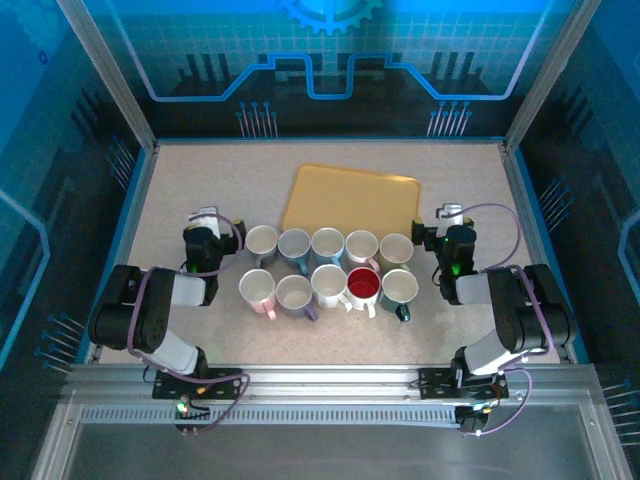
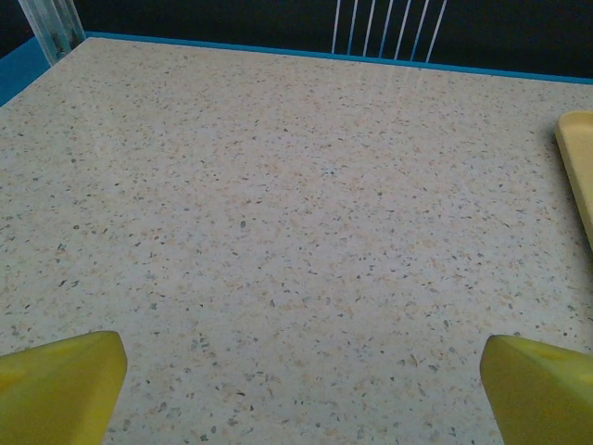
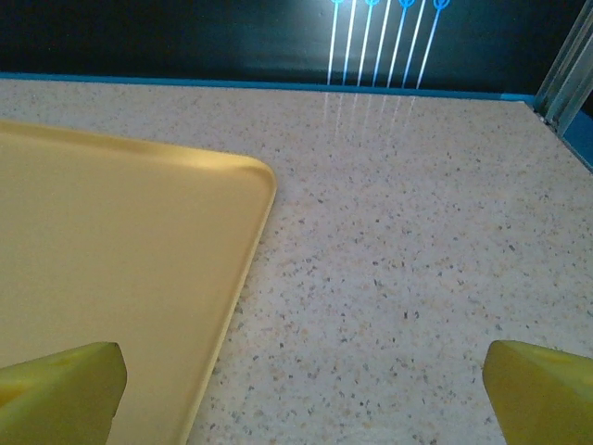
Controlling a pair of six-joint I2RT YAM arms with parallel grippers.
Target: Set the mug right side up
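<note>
All mugs [image 1: 328,283] were apparently set mouth-up, the task judged done; left gripper [image 2: 302,357] and right gripper [image 3: 302,357] were held wide, empty.

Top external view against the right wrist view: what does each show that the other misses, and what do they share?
Top external adds ten mugs in two rows, with the left tool beside them. Right wrist adds a close look at yellow fingertips spread wide, straddling the tray edge. Shared: the tray, the speckled table and the right tool.
</note>
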